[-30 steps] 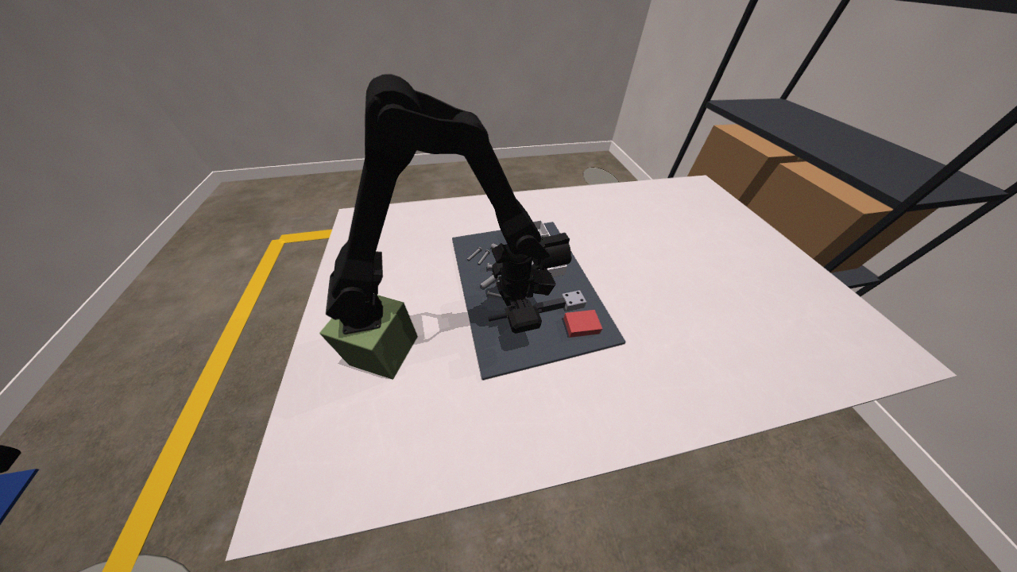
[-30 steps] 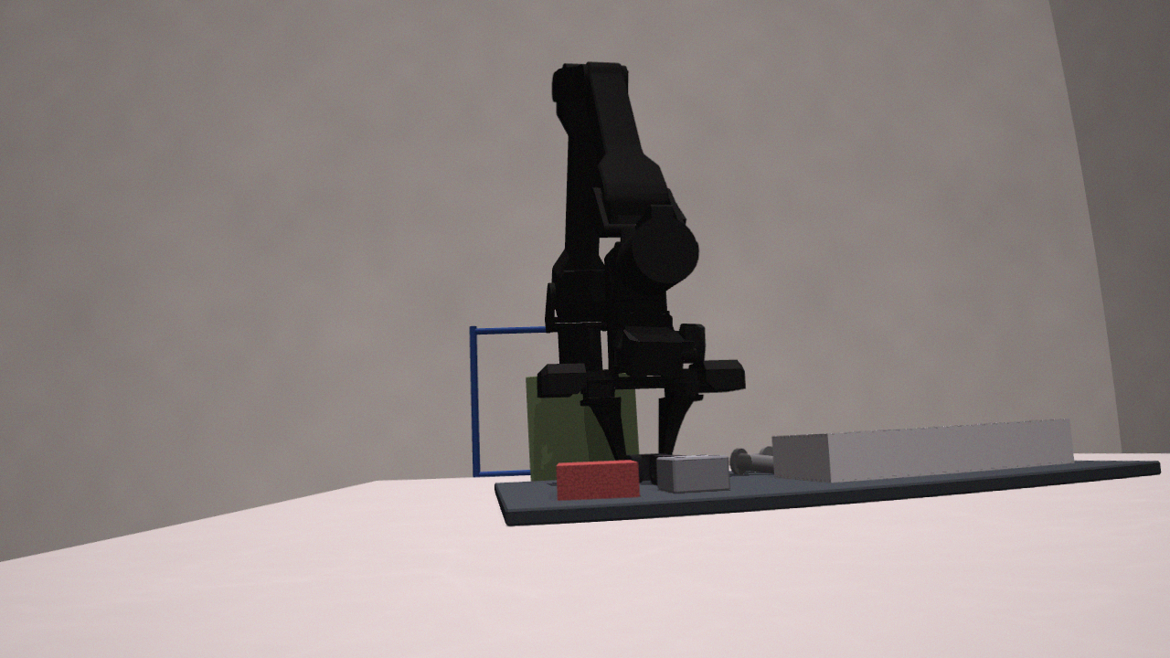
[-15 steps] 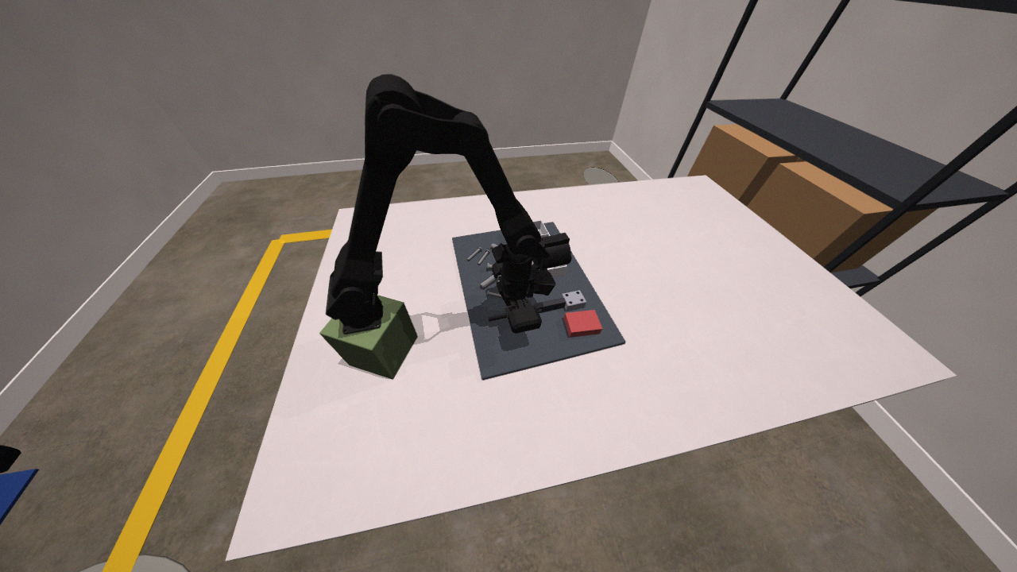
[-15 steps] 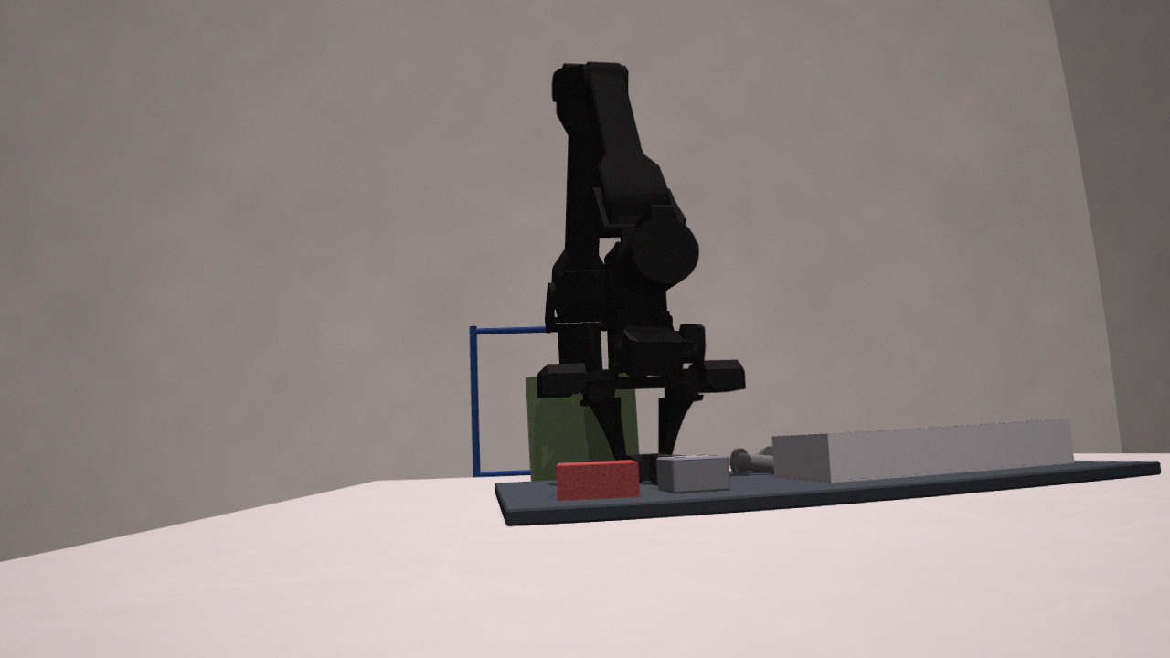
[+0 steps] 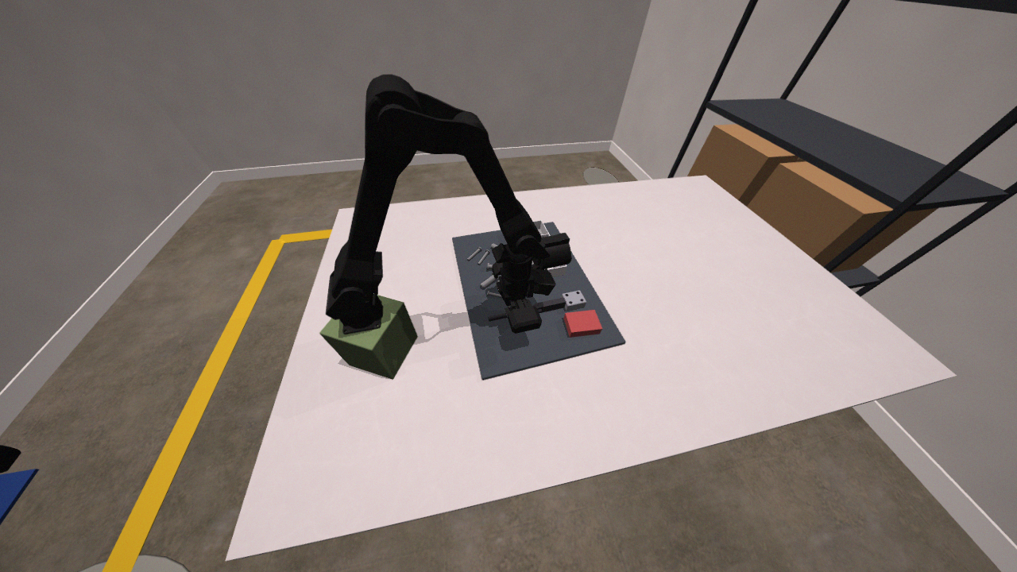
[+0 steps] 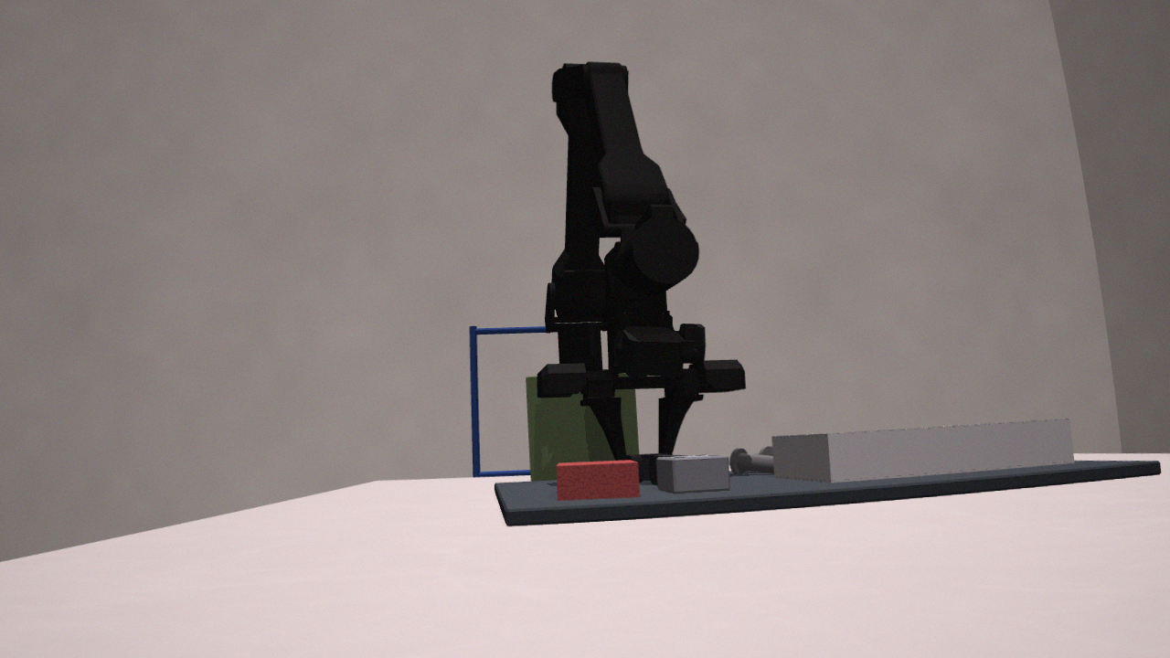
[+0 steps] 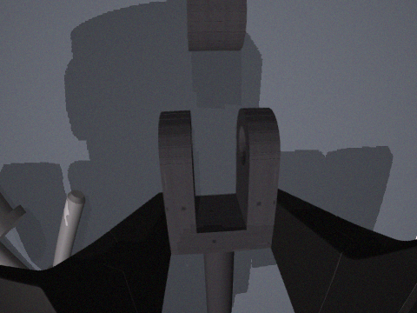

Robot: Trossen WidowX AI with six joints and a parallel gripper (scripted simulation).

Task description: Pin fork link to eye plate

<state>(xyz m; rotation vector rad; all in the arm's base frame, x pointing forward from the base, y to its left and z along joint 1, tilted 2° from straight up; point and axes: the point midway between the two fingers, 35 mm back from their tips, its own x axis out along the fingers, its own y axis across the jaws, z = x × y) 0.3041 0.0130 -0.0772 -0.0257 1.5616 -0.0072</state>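
In the wrist view my gripper [image 7: 217, 201] is shut on the dark grey fork link [image 7: 219, 180], gripping its base from both sides. The fork's two cheeks point away from me, with a cross hole showing in the right cheek. The eye plate's rounded tongue [image 7: 215, 3] lies ahead of the fork's open slot, with a gap between them. A loose pin [image 7: 69, 226] lies at the lower left. In the top view the gripper [image 5: 522, 313] is low over the dark baseplate [image 5: 533, 299], next to the eye plate's block [image 5: 574, 299].
A red block [image 5: 582, 322] sits on the baseplate near its front right. Several loose pins [image 5: 480, 257] lie at the back left of the plate. The grey parts box [image 6: 920, 448] stands along the plate. A metal shelf with cardboard boxes [image 5: 796, 184] stands at the right.
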